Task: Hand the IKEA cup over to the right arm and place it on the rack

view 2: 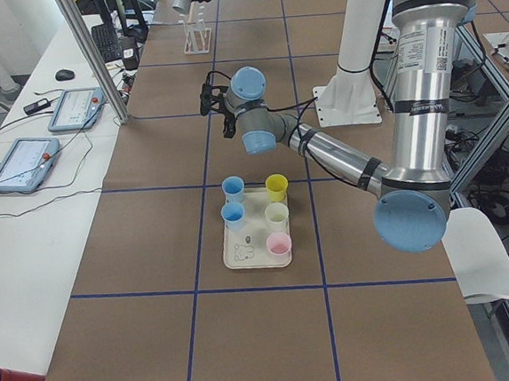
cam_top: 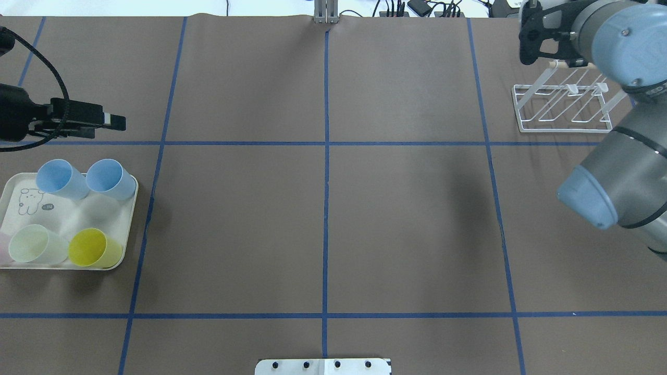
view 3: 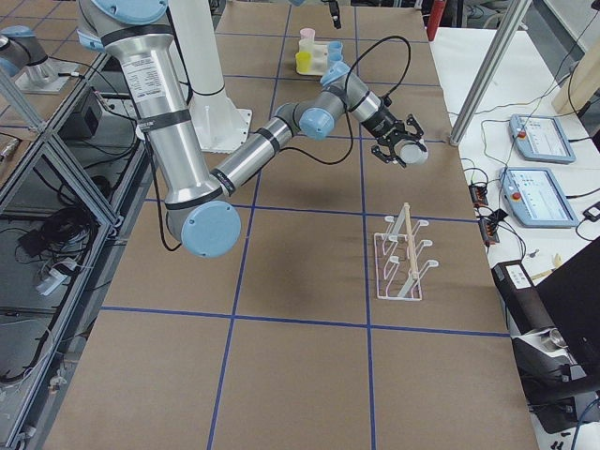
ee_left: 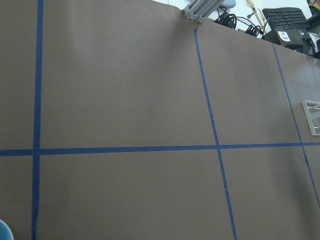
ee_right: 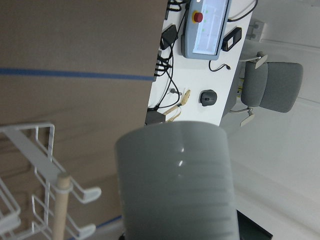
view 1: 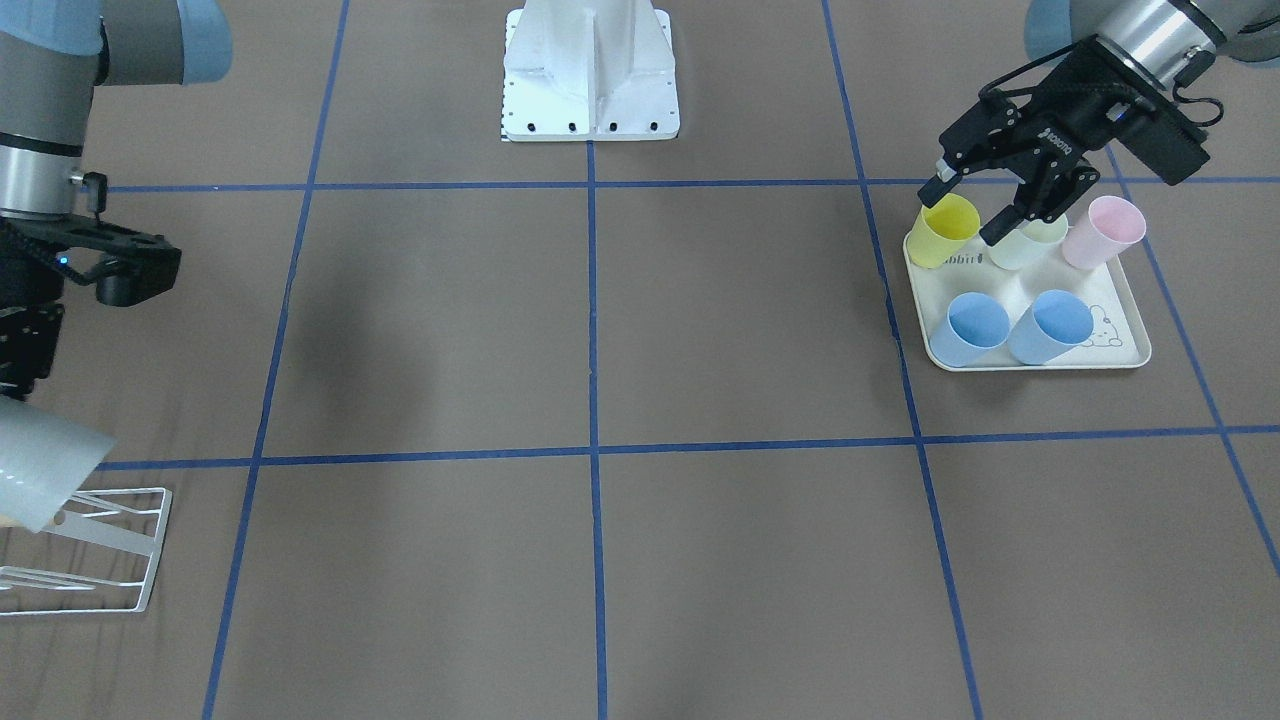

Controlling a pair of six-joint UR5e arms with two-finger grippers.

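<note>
A pale grey IKEA cup (ee_right: 175, 185) fills the right wrist view, with my right gripper (view 3: 401, 143) shut on it. The cup (view 1: 40, 465) hangs tilted, high and clear of the white wire rack (view 1: 95, 555). The rack (cam_top: 563, 112) has slanted prongs and a wooden dowel (ee_right: 59, 210). My left gripper (view 1: 965, 212) is open and holds nothing. It is raised above the table by the far edge of the cup tray (view 1: 1125, 345).
The cream tray (cam_top: 15, 190) at the robot's left holds a yellow cup (view 1: 945, 230), a pale green cup (view 1: 1030, 245), a pink cup (view 1: 1105, 230) and two blue cups (view 1: 968, 328). The white robot base (view 1: 590, 70) stands at the table's middle edge.
</note>
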